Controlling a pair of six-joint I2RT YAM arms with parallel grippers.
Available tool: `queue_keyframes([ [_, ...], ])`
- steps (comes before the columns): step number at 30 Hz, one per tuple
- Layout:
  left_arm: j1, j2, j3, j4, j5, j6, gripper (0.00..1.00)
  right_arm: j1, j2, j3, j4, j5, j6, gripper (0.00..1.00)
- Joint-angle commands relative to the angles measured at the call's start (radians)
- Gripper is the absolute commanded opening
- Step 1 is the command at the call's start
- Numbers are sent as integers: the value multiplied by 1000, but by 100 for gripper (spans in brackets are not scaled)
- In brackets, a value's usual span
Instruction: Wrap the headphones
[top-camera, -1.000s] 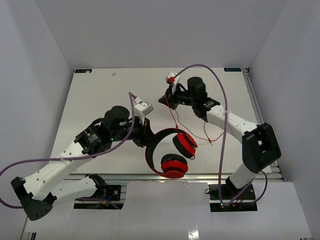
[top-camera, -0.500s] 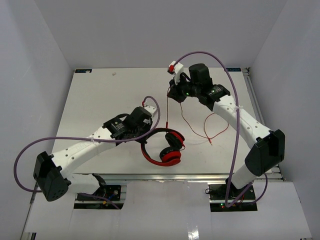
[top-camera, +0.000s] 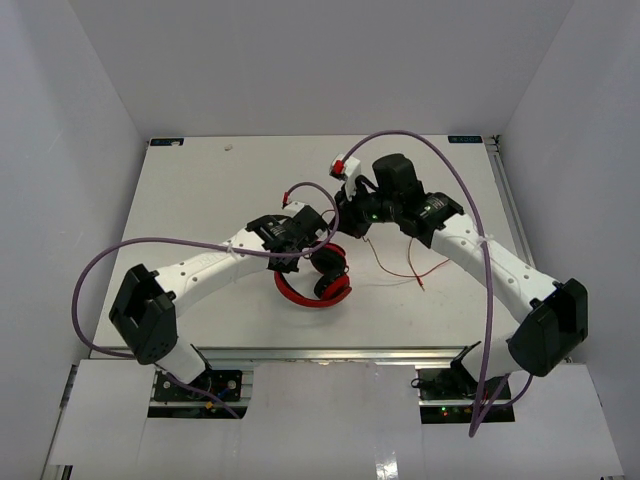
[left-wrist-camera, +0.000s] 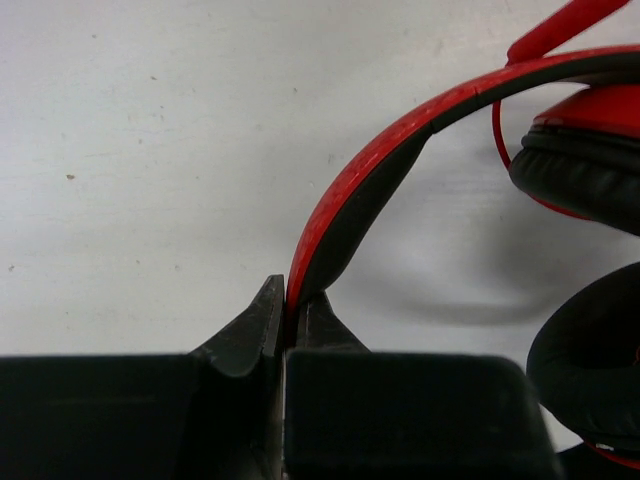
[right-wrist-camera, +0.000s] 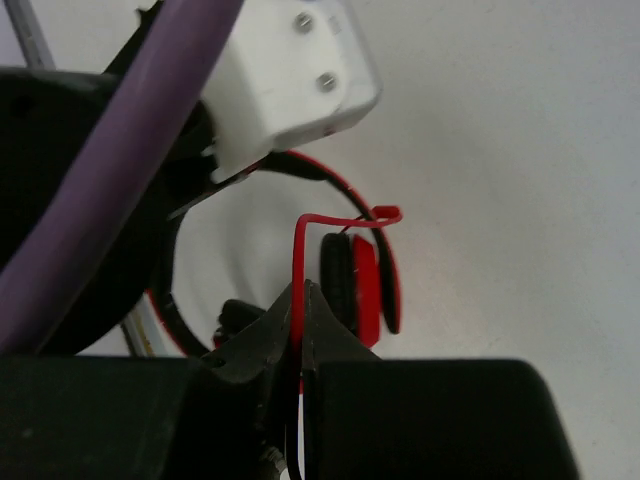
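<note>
Centre of tabletop (top-camera: 200, 190), nearish: headphones (top-camera: 318, 285). L gripper (left-wrist-camera: 285, 322) clamped on headband (left-wrist-camera: 350, 200) from left. R gripper (right-wrist-camera: 300, 300) pinching cord (right-wrist-camera: 297, 250), just far-right of earcups (right-wrist-camera: 365, 285); cord leads back to them.

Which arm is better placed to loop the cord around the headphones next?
The right. The right gripper is shut on the cord close to the headphones, while the left gripper clamps the headband, so it likely just steadies them.

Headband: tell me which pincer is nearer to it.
Left. The left pincer is clamped on the headband; the right pincer pinches the red cord, off the band.
</note>
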Motion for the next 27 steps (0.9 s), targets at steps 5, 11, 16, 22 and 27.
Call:
queue_keyframes([
  [5, 67, 27, 84, 26, -102, -140, 0, 85, -168, -216, 198, -97, 122, 8],
  [11, 106, 15, 103, 60, -110, -196, 0, 175, -202, -303, 316, -77, 203, 8],
  [16, 143, -62, 91, 131, -52, -223, 0, 261, -202, -368, 400, -30, 260, 8],
  [22, 180, -152, 92, 151, -17, -231, 0, 338, -209, -425, 432, 133, 256, 8],
  [27, 230, -193, 87, 154, 20, -202, 0, 353, -230, -511, 489, 232, 288, 8],
])
